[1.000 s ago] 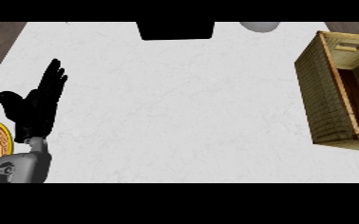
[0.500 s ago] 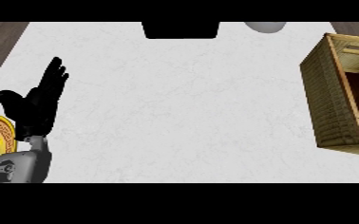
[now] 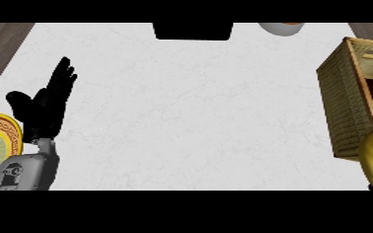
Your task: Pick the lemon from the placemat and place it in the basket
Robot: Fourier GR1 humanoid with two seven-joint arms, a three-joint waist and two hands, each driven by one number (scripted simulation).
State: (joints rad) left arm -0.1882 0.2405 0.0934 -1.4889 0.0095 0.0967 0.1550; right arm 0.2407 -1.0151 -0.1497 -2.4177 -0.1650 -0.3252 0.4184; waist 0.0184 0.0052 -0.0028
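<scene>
Looks like the carrying step, close to the drop. Left hand (image 3: 45, 106) resting at the view's left, fingers straight and apart, just beside the yellow placemat (image 3: 9, 137). No right hand in sight, so cannot tell its state. Probably the lemon (image 3: 366, 159): a yellow sliver at the right edge, by the basket's (image 3: 339, 103) near corner, not yet inside. Next: clear the woven wall, then release inside.

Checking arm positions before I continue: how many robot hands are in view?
1. The left hand rests open, fingers up, near the view's left edge. The right hand is out of view.
</scene>
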